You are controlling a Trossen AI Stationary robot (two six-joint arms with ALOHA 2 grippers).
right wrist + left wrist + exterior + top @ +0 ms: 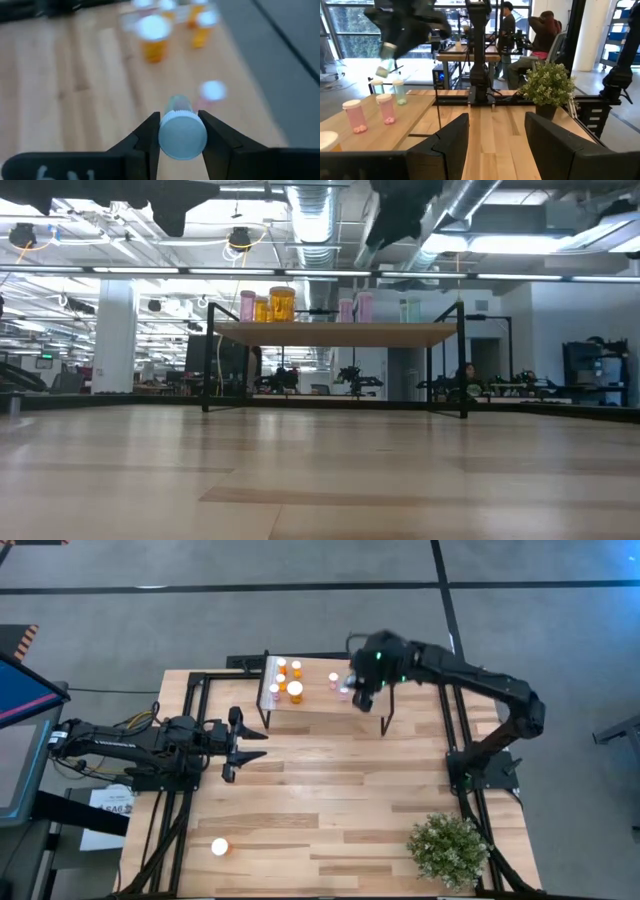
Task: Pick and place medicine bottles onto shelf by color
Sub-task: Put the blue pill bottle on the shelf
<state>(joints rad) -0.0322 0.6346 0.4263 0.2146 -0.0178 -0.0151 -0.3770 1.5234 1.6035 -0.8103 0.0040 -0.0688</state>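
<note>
Right gripper (180, 131) clamps one teal bottle (182, 134) above the shelf (320, 705); beyond it stand four orange bottles (295, 690).

Left gripper (240, 744) waits, fingers apart.

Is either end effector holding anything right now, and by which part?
The right end effector holds a teal bottle by its white cap, above the shelf. The left end effector is open and empty.

In the right wrist view the orange bottles (155, 37) at twelve o'clock are blurred, their labels unreadable. The low view cuts both arms off at its top edge. From above, the right gripper (362, 692) hides part of whatever it holds.
</note>
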